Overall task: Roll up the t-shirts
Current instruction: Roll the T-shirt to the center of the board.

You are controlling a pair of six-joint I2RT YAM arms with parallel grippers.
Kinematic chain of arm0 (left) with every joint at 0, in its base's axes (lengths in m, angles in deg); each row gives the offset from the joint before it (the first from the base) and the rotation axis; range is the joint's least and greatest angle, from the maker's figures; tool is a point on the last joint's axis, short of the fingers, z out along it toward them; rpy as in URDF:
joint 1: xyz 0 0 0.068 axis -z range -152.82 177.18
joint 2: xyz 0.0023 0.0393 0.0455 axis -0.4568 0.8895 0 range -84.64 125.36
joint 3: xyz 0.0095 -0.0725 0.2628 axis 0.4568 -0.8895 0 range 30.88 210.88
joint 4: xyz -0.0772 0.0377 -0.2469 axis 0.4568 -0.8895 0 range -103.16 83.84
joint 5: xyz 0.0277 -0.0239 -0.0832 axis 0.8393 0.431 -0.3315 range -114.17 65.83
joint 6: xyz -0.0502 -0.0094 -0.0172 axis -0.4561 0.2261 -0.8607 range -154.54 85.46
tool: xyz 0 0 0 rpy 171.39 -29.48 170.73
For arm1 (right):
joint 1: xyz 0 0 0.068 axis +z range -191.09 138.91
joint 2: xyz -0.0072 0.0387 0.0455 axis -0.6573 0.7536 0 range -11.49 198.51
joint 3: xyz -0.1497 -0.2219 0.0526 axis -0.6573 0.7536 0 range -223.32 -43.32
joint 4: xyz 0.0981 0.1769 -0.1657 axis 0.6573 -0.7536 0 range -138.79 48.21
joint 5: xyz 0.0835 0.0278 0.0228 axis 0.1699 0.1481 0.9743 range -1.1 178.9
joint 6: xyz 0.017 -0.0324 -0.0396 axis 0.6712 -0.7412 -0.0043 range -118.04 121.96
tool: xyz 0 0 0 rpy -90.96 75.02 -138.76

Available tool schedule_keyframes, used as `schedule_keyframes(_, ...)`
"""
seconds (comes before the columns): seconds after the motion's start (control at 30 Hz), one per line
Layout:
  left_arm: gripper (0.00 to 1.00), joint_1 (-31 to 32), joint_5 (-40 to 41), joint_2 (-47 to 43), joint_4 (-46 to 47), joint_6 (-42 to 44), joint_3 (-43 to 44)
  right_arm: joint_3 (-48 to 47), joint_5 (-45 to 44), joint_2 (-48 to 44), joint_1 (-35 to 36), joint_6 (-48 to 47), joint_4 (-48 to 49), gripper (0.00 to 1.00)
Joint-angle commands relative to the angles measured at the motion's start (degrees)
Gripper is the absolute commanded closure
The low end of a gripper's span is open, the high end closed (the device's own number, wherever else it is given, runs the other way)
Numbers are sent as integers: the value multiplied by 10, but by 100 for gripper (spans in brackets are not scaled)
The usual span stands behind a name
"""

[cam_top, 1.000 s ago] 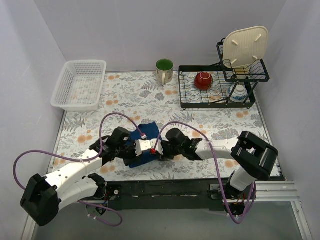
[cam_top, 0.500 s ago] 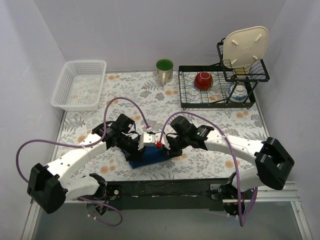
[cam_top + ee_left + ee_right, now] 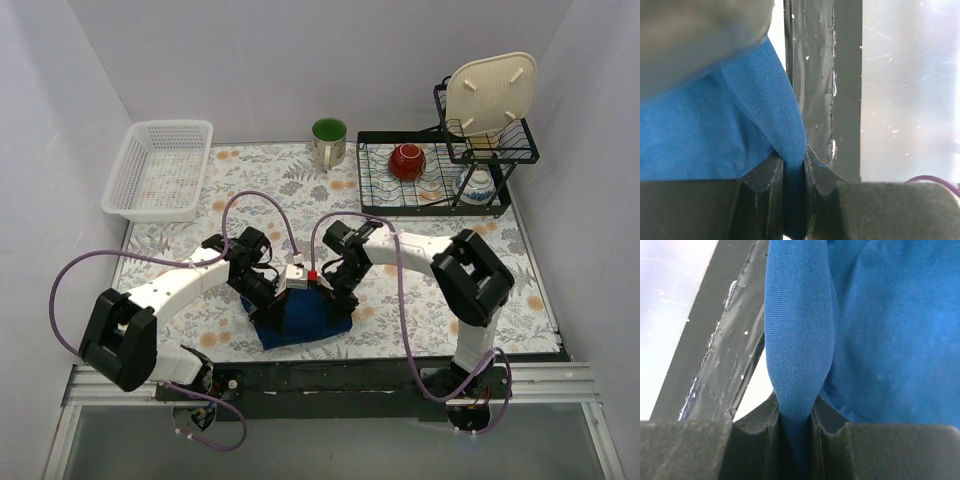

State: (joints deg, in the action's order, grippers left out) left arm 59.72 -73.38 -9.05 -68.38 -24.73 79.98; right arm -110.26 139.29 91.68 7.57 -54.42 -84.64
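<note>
The dark blue t-shirt (image 3: pixel 300 318) hangs as a bunched sheet near the table's front edge, lifted by its upper edge. My left gripper (image 3: pixel 272 288) is shut on a fold of the cloth (image 3: pixel 790 130) at its upper left. At the upper right, my right gripper (image 3: pixel 335 285) pinches another fold of it (image 3: pixel 797 340). The two grippers stand close together, above the shirt's top edge. In both wrist views blue fabric fills part of the space beyond the jaws and a fold of it runs down between them.
A white plastic basket (image 3: pixel 160 168) sits at the back left. A green mug (image 3: pixel 329 141) stands at the back middle. A black wire dish rack (image 3: pixel 430 180) at the back right holds a red bowl (image 3: pixel 407 160) and a cream board (image 3: pixel 488 92).
Both arms have moved slightly toward the front edge and raised their grippers with the shirt. The cloth now hangs below them, spread wider than before.
</note>
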Motion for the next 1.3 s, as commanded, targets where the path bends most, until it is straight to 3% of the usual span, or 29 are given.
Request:
schedule_keyframes(0.0, 100, 17, 55, 42, -172, 21, -25, -105, 9, 83, -21, -24, -164, 97)
schedule_keyframes(0.37, 100, 17, 65, 140, -171, 17, -33, -205, 50, 223, -23, -108, -283, 98)
schedule_keyframes(0.5, 83, 15, 71, 153, -171, 3, -27, -259, 48, 263, -23, -130, -318, 98)
schedule_keyframes(0.67, 66, -76, 104, 46, -143, 1, -13, -280, 39, 269, -23, -135, -319, 99)
schedule_keyframes(0.87, 50, -88, 148, -87, -102, -11, -4, -310, 18, 273, -9, -118, -318, 99)
schedule_keyframes(1.17, 55, -99, 148, -168, -2, -132, -8, -328, -23, 250, 28, -110, -319, 99)
schedule_keyframes(1.27, 52, -99, 172, -187, 59, -214, -16, -319, -34, 235, 29, -94, -319, 99)
